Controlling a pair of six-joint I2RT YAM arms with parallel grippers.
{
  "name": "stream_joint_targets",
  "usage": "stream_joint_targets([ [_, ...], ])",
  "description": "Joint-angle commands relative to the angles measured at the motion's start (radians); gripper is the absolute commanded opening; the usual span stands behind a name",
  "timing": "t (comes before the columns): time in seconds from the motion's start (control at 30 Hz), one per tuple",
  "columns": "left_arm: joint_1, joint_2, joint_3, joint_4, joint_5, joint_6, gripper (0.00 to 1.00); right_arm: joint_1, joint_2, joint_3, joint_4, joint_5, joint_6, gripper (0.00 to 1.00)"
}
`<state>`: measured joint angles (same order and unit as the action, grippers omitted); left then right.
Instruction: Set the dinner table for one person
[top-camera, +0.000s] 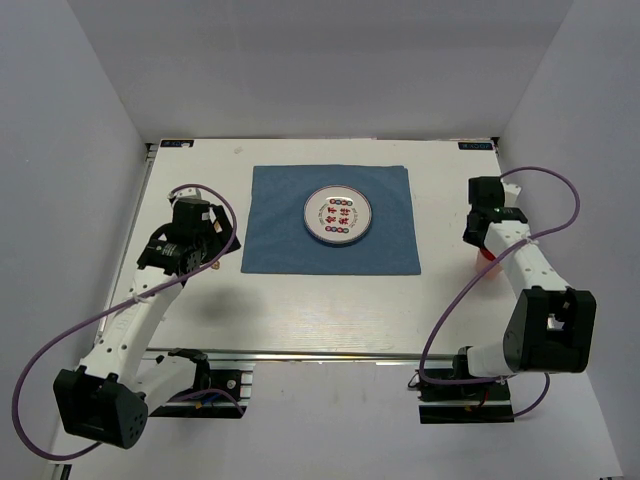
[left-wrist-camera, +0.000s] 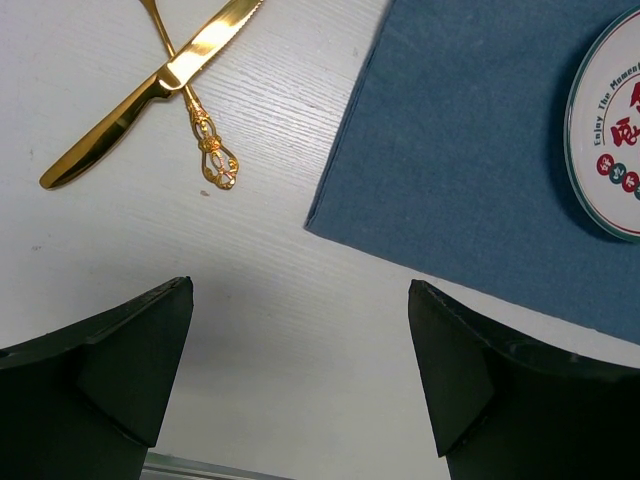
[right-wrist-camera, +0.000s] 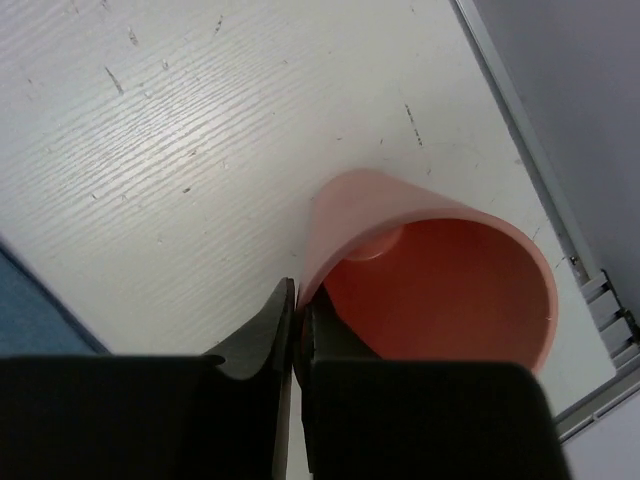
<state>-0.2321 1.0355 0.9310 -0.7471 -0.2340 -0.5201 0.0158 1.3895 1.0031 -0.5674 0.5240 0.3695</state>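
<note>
Two gold utensils (left-wrist-camera: 178, 72) lie crossed on the dinner table (top-camera: 330, 310), visible only from the left wrist, past the wide-open left gripper (left-wrist-camera: 300, 290). Right gripper (right-wrist-camera: 295, 290) clamps the wall of the pink cup (right-wrist-camera: 440, 290) near the table's right edge.

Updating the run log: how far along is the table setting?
Done: plate sits on the blue cloth. In hand: right gripper is shut on the wall of the pink cup, right of the cloth. To do: gold knife and ornate gold utensil lie crossed on the dinner table, off the cloth; left gripper is open, holding nothing.
</note>
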Motion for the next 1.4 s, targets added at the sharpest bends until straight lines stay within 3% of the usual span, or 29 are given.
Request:
stream_joint_targets([
  [0.0,-0.004,-0.006,0.014,0.018,0.012,0.005,0.98,0.01,-0.015,0.083,0.011,-0.002,-0.017,0.0],
  [0.13,0.005,-0.017,0.022,0.003,-0.028,-0.018,0.98,0.139,0.063,0.291,-0.038,-0.076,-0.069,0.0],
  [0.3,0.005,-0.046,0.017,-0.006,-0.1,-0.047,0.98,0.268,0.316,0.543,-0.092,-0.151,-0.129,0.0],
  [0.53,0.005,-0.031,0.014,-0.006,-0.113,-0.046,0.98,0.343,0.733,1.116,-0.264,-0.139,-0.188,0.0],
  [0.57,0.005,-0.028,0.014,-0.006,-0.114,-0.047,0.98,0.351,0.784,1.284,-0.296,-0.139,-0.211,0.0],
  [0.63,0.005,-0.026,0.012,-0.005,-0.119,-0.047,0.98,0.36,0.883,1.405,-0.344,-0.143,-0.233,0.0],
  [0.8,0.005,-0.015,0.014,-0.009,-0.129,-0.052,0.98,0.355,0.879,1.314,-0.229,-0.169,-0.248,0.0],
  [1.3,0.005,-0.009,0.009,-0.006,-0.12,-0.055,0.98,0.362,0.976,1.342,-0.175,-0.249,-0.238,0.0],
  [1.37,0.005,-0.009,0.009,-0.006,-0.12,-0.055,0.98,0.365,0.985,1.342,-0.167,-0.246,-0.239,0.05],
])
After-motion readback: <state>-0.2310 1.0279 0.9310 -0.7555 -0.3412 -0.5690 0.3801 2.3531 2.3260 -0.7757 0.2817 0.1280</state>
